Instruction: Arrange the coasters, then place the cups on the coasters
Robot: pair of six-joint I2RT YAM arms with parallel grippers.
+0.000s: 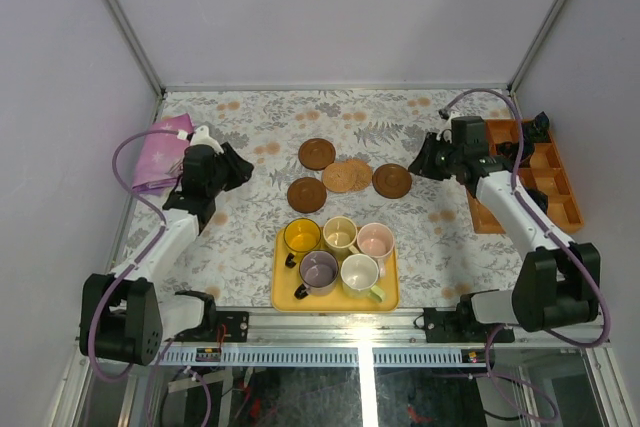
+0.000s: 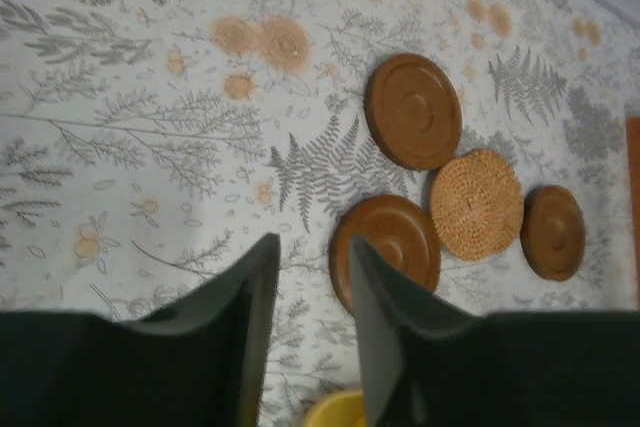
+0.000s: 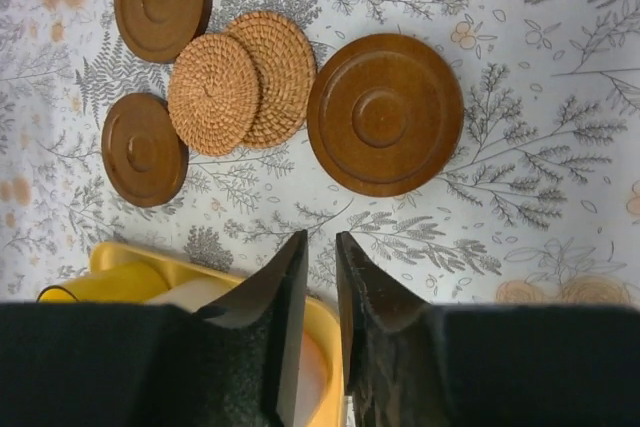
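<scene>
Inward, left arm (image 1: 170, 232) and right arm (image 1: 515, 209) flank coasters (image 1: 350, 175).

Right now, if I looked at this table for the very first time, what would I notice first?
The bright yellow tray near the front edge jumps out first, packed with five colourful little cups. Just behind it, in the middle of the flowery table, lie five round coasters: three dark brown, and two woven ones overlapping.

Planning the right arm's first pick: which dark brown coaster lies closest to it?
The dark brown round coaster right of the two tan woven coasters; both other brown coasters lie left of them.
</scene>
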